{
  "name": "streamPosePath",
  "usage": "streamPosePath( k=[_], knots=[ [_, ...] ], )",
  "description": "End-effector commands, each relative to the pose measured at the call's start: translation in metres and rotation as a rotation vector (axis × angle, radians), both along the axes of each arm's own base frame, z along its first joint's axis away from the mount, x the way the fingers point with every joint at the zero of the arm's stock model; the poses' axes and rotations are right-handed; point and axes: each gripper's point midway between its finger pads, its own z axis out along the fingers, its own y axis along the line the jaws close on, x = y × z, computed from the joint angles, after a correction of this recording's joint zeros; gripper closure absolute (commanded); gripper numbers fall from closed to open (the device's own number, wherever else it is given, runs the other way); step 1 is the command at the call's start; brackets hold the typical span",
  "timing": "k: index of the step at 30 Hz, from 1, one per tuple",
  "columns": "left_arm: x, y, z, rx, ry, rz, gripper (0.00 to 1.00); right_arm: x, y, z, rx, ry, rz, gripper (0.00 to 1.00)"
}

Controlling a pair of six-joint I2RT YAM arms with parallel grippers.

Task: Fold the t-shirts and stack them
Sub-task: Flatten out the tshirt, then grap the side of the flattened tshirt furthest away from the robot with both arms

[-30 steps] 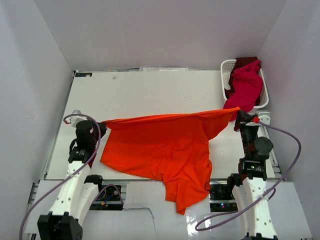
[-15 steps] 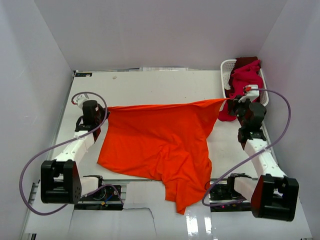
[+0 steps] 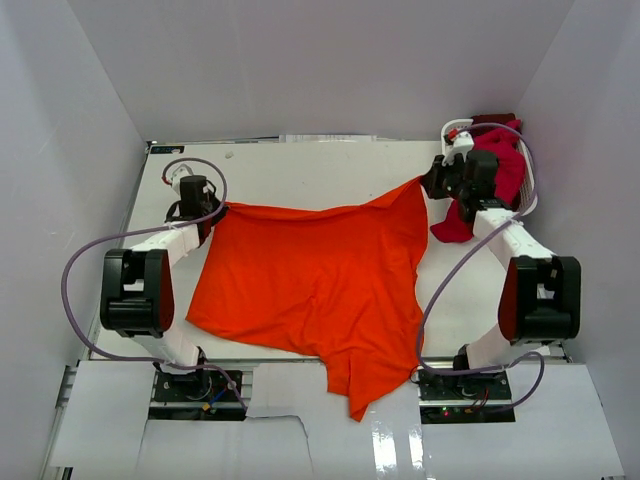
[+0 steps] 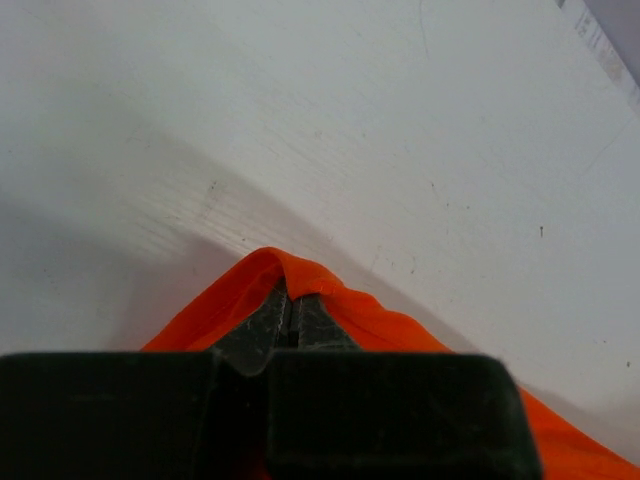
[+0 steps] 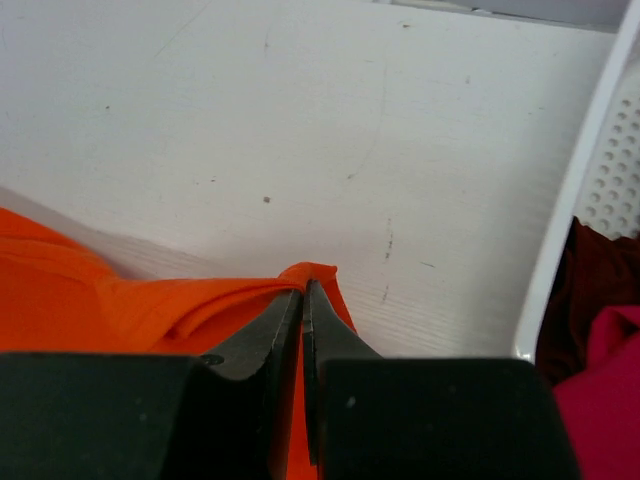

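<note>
Relative to the earlier top-view frames, both arms have extended away from their bases, carrying the upper edge of the large bright orange cloth t-shirt [image 3: 320, 280] toward the far side of the white table [image 3: 300, 170]. The left gripper [image 3: 214, 208] is clenched on the shirt's left upper corner. The right gripper [image 3: 428, 184] is clenched on the right upper corner, and now sits just beside the left wall of the white plastic lattice basket [image 3: 448, 132] rather than near its front corner. The garment lies spread between the two grippers over the middle of the table. Its upper edge sags slightly, and its narrow lower tail overhangs the near table edge between the arm bases, somewhat shorter than before. The crimson-magenta cloth t-shirt [image 3: 500, 168] hangs out of the basket down to the table surface behind the right arm, and the dark red cloth t-shirt [image 3: 492, 121] is at the basket's far end. The top view does not resolve the finger contact. The left wrist view shows a fold of orange fabric wrapped over the closed fingertips, raised above the table. The right wrist view shows the fingers pinched together on a bunched orange corner. It also shows the basket's perforated wall at the right, with dark red and magenta cloth inside.
</note>
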Motion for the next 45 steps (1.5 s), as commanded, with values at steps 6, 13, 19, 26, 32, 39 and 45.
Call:
streamPosePath(
  k=[6,13,19,26,32,39,45],
  knots=[
    [0.031,-0.004,0.016,0.023,-0.038,-0.028,1.0,0.036,0.031,-0.018,-0.003,0.087,0.115,0.92],
    [0.055,-0.008,0.011,0.017,-0.012,-0.044,1.0,0.063,0.042,-0.032,-0.034,0.114,0.142,0.92],
    [0.065,-0.014,-0.008,-0.009,0.04,-0.064,1.0,0.078,0.048,-0.049,-0.045,0.128,0.151,0.92],
    [0.078,-0.017,-0.026,-0.016,0.076,-0.075,1.0,0.098,0.049,-0.067,-0.062,0.165,0.151,0.92],
    [0.086,-0.012,-0.029,-0.034,0.086,-0.056,1.0,0.112,0.042,-0.076,-0.088,0.185,0.112,0.92],
    [0.093,-0.008,-0.037,-0.079,0.119,-0.058,1.0,0.127,0.043,-0.071,-0.087,0.183,0.102,0.92],
    [0.099,0.012,-0.028,-0.112,0.107,-0.046,0.81,0.13,0.043,-0.07,-0.081,0.181,0.097,0.92]
  ],
)
